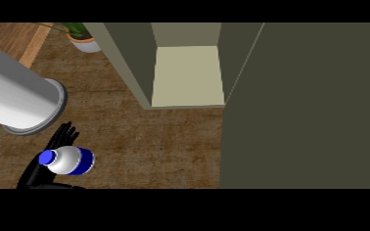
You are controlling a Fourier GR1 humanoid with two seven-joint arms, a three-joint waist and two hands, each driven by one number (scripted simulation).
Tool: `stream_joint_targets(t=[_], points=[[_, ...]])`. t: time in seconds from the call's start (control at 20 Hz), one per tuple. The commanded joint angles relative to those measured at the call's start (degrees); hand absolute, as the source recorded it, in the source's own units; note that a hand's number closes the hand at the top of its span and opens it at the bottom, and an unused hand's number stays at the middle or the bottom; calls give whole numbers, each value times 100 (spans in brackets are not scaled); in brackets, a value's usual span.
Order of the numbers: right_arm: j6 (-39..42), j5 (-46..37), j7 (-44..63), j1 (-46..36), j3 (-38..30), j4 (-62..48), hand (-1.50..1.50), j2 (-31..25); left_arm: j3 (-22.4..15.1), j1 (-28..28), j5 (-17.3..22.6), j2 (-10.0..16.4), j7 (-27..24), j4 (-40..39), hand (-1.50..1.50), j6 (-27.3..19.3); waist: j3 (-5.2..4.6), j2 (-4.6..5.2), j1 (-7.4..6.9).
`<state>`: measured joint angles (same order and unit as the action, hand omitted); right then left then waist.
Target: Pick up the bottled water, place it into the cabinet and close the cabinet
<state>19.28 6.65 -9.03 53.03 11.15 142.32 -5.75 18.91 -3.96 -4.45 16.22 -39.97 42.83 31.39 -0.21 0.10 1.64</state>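
Inspecting the counter (159, 142), we find the task at an early stage. The bottled water (71, 160) sits at the lower left against the left hand (34, 173), well apart from the cabinet (133, 63). The hand's fingers (63, 134) fan out wide and straight beyond the bottle; we see nothing curled round it, so we judge the grasp not yet made, though the palm is hidden. The right hand shows nowhere.

The cabinet stands open, its pale shelf (188, 76) bare. Grasping, carrying, placing and closing all remain.

A broad dark panel (296, 107) fills the right side; we take it for the open door. A large grey cylinder (25, 100) lies just above the hand, and a potted plant (78, 35) stands beside the cabinet's left wall. That wall's near corner lies between bottle and shelf.
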Motion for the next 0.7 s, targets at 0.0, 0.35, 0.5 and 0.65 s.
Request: stream_joint_targets(t=[0.0,0.35,0.5,0.65], points=[[-55,183,339,206,209,716,-150,15,-129,-308,9,94,-687,-664,-150,741,-4,6,-7],[74,259,-82,415,-15,500,-150,-52,-157,-509,74,-116,-1322,-1390,150,424,-5,3,24],[33,190,16,611,124,667,-150,-12,-42,-756,340,-101,-1021,-1595,150,586,-2,0,8],[121,230,-257,494,-114,448,-150,-67,-20,-902,433,-36,-1072,-1852,150,761,-3,8,18]])
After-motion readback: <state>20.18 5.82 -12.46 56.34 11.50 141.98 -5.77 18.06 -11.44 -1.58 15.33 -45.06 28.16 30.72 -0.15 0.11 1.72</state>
